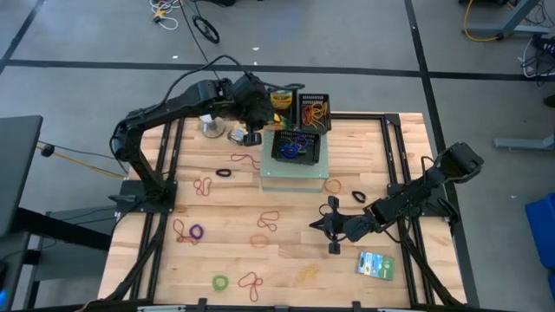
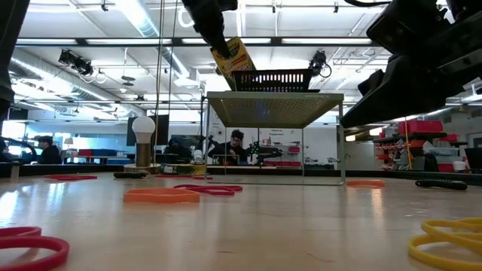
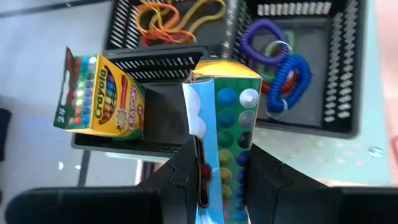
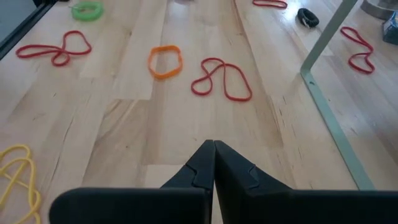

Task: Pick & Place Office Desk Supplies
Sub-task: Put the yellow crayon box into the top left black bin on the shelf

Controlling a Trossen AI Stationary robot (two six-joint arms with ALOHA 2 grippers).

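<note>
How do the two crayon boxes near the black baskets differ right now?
The held crayon box is clamped between the left gripper fingers, in the air in front of the baskets; the other crayon box is free of any gripper, leaning at a basket. The held one shows its blue side with coloured dots; the other shows its yellow front and an open flap. Both are yellow-topped crayon boxes.

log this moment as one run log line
left end effector: shut on crayon box, above black baskets | right end effector: shut, empty, low over table
</note>
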